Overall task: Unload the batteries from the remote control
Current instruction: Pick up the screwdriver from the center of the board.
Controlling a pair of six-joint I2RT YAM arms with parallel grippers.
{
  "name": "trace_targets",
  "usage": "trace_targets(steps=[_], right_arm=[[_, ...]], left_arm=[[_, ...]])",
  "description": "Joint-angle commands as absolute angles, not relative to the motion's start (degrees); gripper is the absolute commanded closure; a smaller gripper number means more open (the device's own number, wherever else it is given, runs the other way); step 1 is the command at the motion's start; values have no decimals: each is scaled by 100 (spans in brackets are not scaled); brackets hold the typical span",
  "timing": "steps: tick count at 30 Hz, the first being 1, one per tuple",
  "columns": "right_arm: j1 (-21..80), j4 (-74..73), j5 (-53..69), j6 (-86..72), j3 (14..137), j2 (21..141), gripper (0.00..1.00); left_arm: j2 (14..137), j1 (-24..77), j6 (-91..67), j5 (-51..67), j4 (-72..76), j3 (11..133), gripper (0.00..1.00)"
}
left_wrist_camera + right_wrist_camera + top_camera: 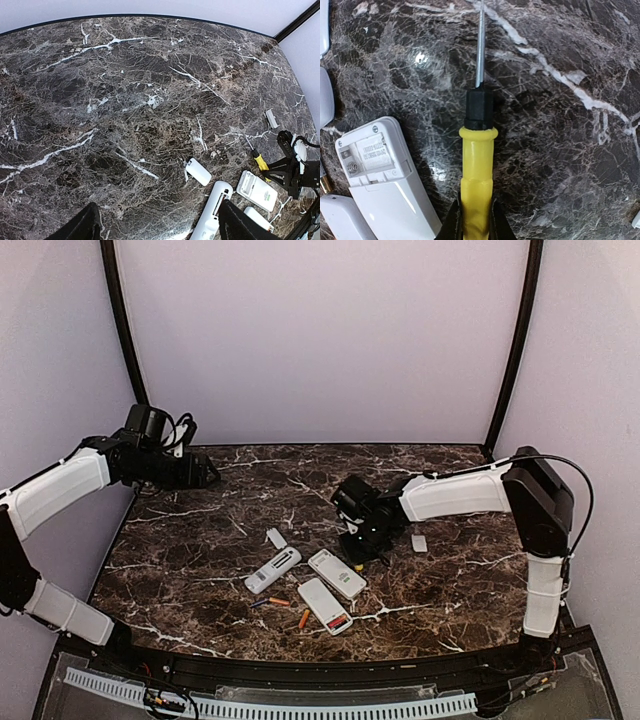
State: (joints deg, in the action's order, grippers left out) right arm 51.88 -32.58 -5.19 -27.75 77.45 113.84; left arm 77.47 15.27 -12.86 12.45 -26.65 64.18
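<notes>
Here we see the right gripper (pixel 476 222) pinching the yellow-handled screwdriver (pixel 476 165); the batteries (pixel 303 619) lie apart, leftward, beside the remotes (pixel 337 573).

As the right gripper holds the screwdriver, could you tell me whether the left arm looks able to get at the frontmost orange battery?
Probably yes: the left gripper is open and empty, and the orange battery lies bare on the table beside a remote, with nothing over it.
</notes>
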Motion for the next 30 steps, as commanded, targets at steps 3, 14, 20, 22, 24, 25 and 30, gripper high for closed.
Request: trace_targets(steps=[3, 14, 20, 22, 24, 25, 30], right_arm=[[5184, -3152, -1025, -2878, 7743, 11008, 100], [5040, -2579, 232, -2460, 7835, 9813, 100], [5054, -1878, 1839, -2447, 7797, 9327, 100], [5064, -1668, 2410, -2473, 7792, 9226, 100], [5098, -1500, 2823, -2519, 7800, 9156, 100], [5124, -1449, 2995, -2522, 7811, 9138, 100], [5303, -1353, 3523, -2520, 7938, 9187, 100]], left_arm=[[7301, 1521, -1068, 1550, -2483, 6228, 19], [6700, 1625, -1221, 3491, -1489, 5926, 18], [6678, 1945, -1399, 4183, -1220, 6046, 17], [6672, 2079, -1535, 4344, -1046, 6050, 17], [6690, 2228, -1676, 4529, -878, 6053, 17], [6717, 2270, -1726, 4563, -791, 6054, 16], [6790, 2459, -2116, 4921, -493, 6003, 16]])
